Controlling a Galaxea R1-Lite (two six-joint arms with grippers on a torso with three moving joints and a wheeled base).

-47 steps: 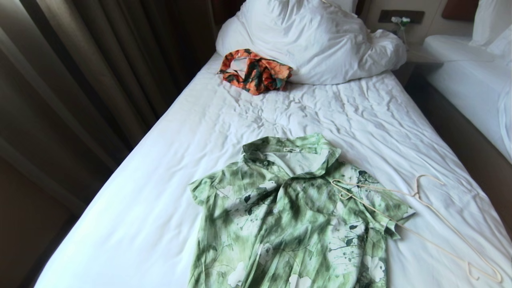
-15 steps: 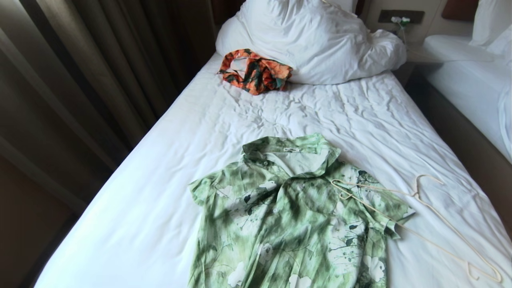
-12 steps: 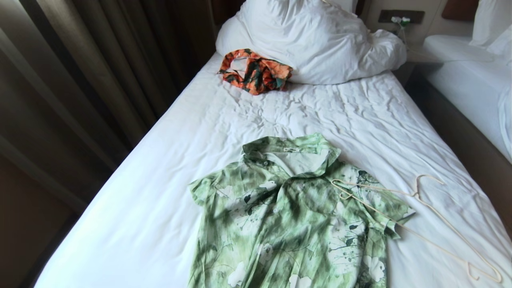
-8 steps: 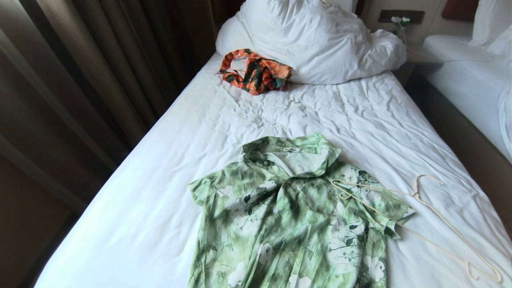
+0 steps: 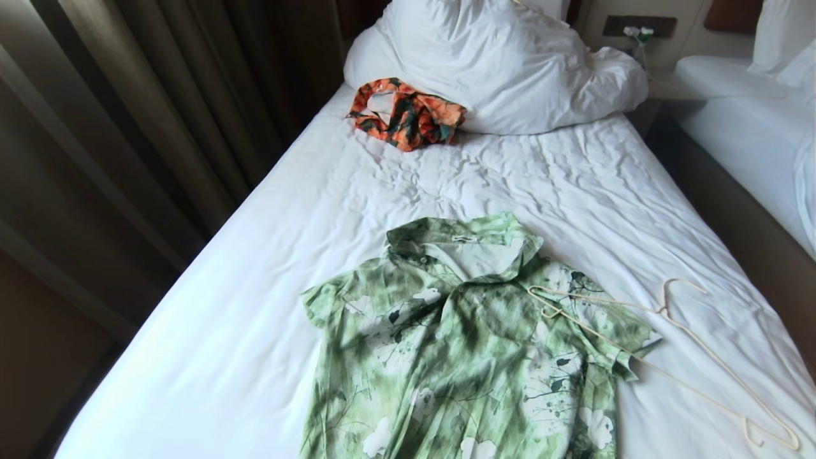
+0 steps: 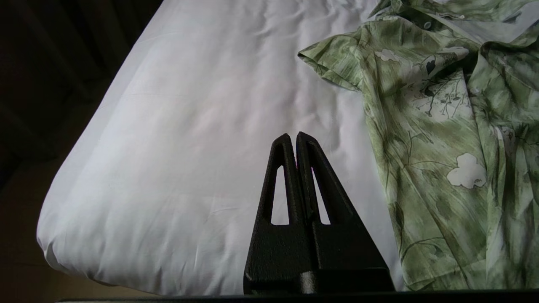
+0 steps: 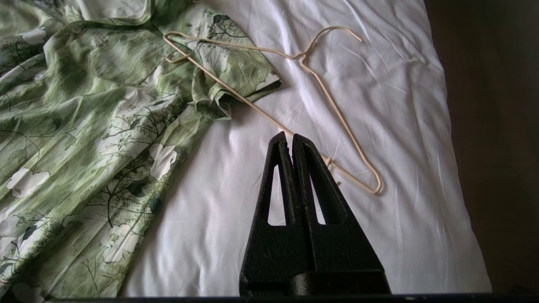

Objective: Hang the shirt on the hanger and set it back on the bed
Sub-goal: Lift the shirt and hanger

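The green floral shirt (image 5: 465, 344) lies flat, collar toward the pillows, on the bed (image 5: 287, 268) with its wrinkled white sheet. The cream wire hanger (image 5: 688, 344) rests on the sheet to the shirt's right, one end lying over the shirt's right sleeve. Neither arm shows in the head view. My right gripper (image 7: 291, 136) is shut and empty, hovering above the sheet just short of the hanger (image 7: 320, 101) and the shirt (image 7: 84, 126). My left gripper (image 6: 293, 135) is shut and empty over bare sheet to the left of the shirt (image 6: 442, 126).
An orange-and-dark-green garment (image 5: 407, 113) lies crumpled against the white pillows and duvet (image 5: 497, 64) at the head of the bed. Dark curtains (image 5: 127, 127) hang along the left. A second white bed (image 5: 752, 134) stands to the right across a narrow gap.
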